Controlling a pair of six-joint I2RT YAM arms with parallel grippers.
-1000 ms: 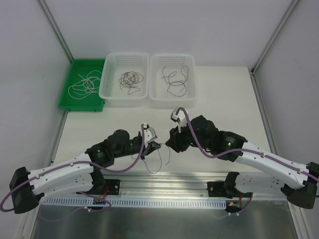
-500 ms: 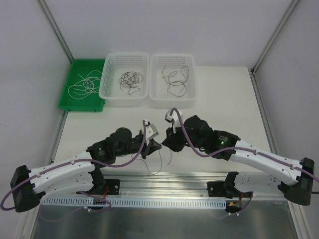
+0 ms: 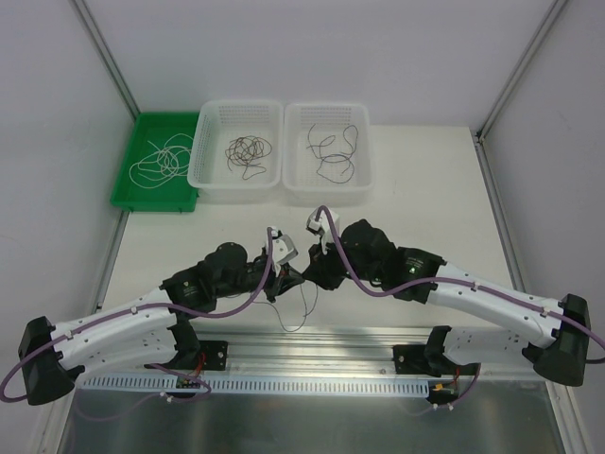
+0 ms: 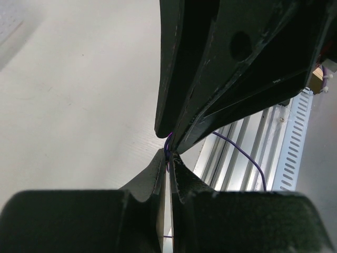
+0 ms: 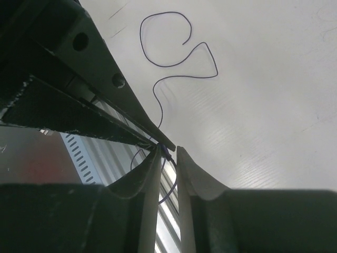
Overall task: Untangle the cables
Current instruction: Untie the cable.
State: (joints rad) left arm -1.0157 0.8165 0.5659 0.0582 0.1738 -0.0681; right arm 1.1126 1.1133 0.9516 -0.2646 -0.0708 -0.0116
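Thin dark-purple wire [image 5: 167,12], one of the cables, at the middle of the pale table [image 3: 425,189] near its front edge: one part is pinched in the fingertips of the left gripper [image 4: 168,163], whose jaws are pressed together on it. The rest curls in loose open loops on the tabletop. The right gripper [image 5: 168,153] meets the left tip to tip; its jaws stand a narrow gap apart with the wire at that gap, and no pinch shows. At the far edge, side by side, left to right: green plastic tray [image 3: 132,194] with whitish wires [image 3: 161,163]; white perforated basket [image 3: 236,109] with a dark tangle [image 3: 246,151]; second white basket [image 3: 326,109] with loose dark wires [image 3: 333,151]
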